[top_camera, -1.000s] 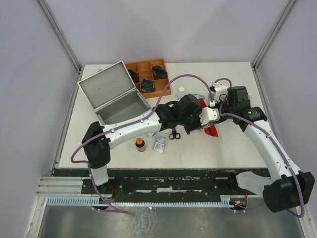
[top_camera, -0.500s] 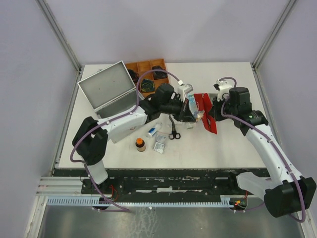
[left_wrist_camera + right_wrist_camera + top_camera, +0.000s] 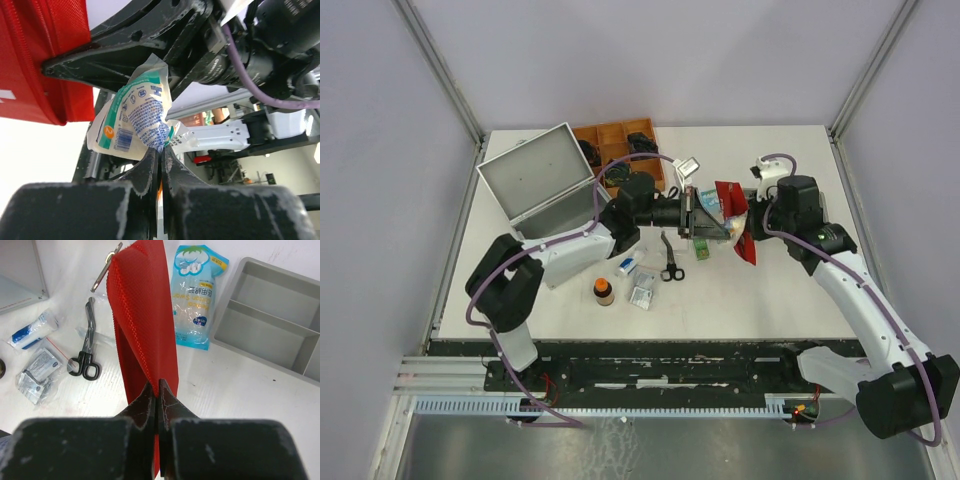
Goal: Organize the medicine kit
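At the far left of the worktop (image 3: 780, 290) stands the kit (image 3: 555, 200), lid raised and leaning back toward the left wall, its grey inside open to the top camera. Just behind it, touching or nearly touching its far corner, is a wooden tray (image 3: 620, 150) with dark items in its compartments.

Both arms reach to the middle of the worktop and meet there. The left tool (image 3: 160, 150) has its fingers pressed together on the lower edge of a crumpled white-and-green packet (image 3: 137, 120), which sticks up from the tips. From above, the left tool (image 3: 698, 218) points right, toward the other arm. The right tool (image 3: 157, 390) pinches the edge of a red pouch (image 3: 142, 315); its fingers (image 3: 145, 400) meet with only the fabric between them. From the top camera the pouch (image 3: 730, 195) hangs off the worktop between the two tools, with the right tool (image 3: 752, 222) just beside it.

On the worktop below the pouch, the right wrist camera shows scissors (image 3: 86, 352) with black handles, a blue-and-white tube (image 3: 32, 329) to their left, and small clear sachets (image 3: 35, 372) nearer the camera. A blue-green packet (image 3: 197, 295) lies flat on the pouch's other side, touching a grey divided tray (image 3: 270, 320). The top camera also shows a brown bottle (image 3: 604, 291) upright near the front edge, beside the sachets.
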